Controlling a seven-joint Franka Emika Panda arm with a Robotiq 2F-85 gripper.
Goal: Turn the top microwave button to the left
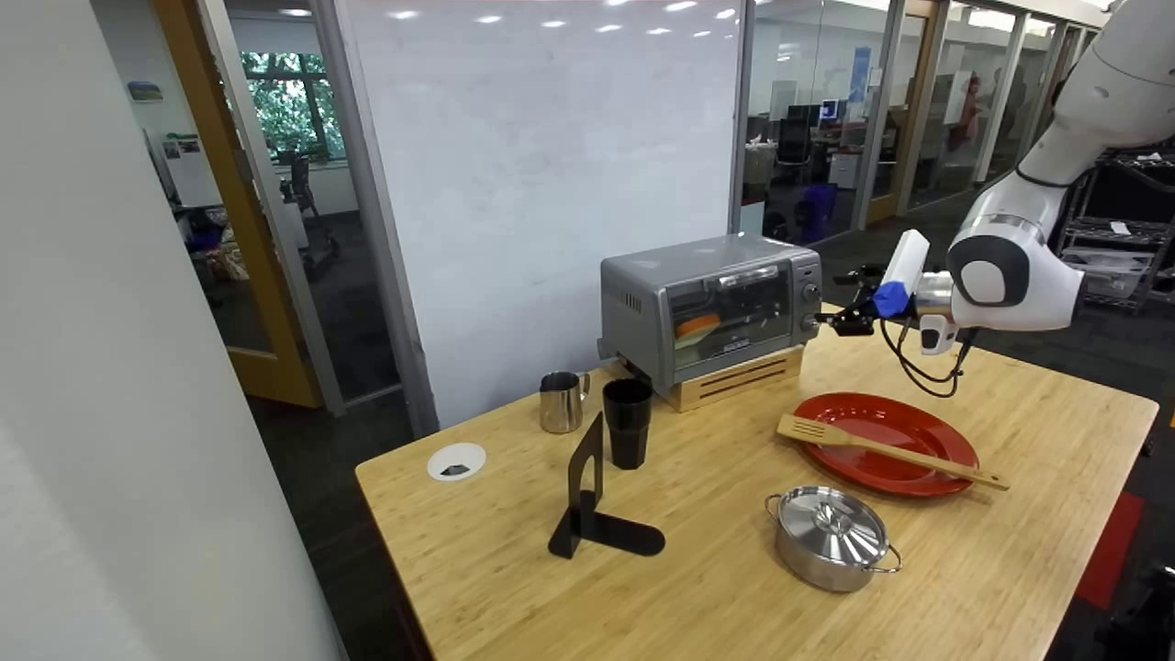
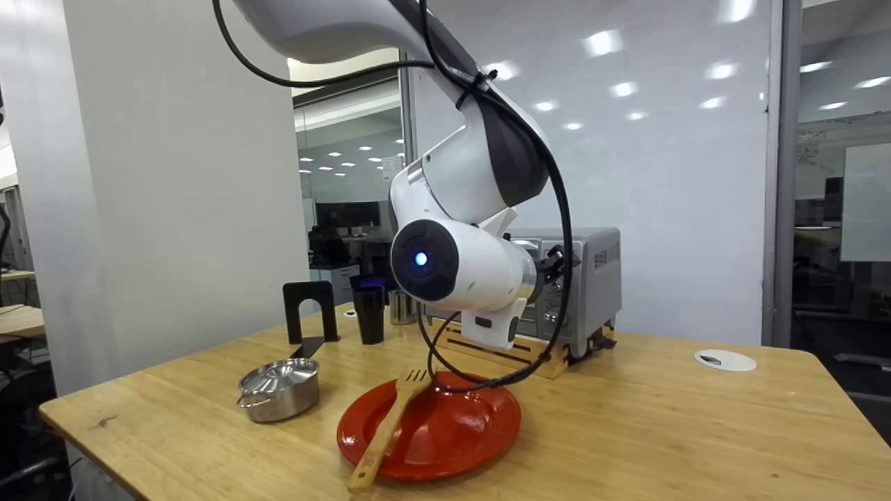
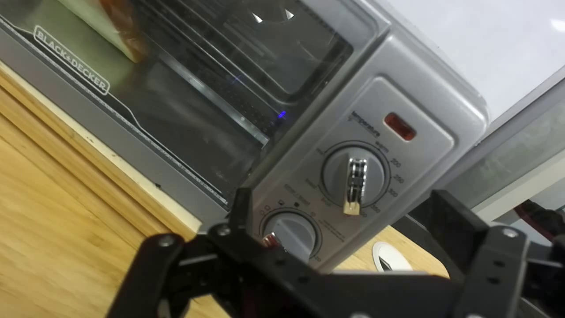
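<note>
While end effector (image 3: 342, 198) gapes, it partly hides lower toaster oven knob (image 3: 296, 233) in wrist view.

White, smoothly rounded arm (image 2: 452, 181), black cable (image 2: 562, 209) strapped along it, dark round cap (image 2: 426, 275) with a glowing blue-white light (image 2: 421, 259), bright blue patch (image 1: 890, 299) just behind the jaws, silver collar (image 1: 934, 293) farther back from them, black angular jaws, pale round screws (image 3: 510, 232) set in them
</note>
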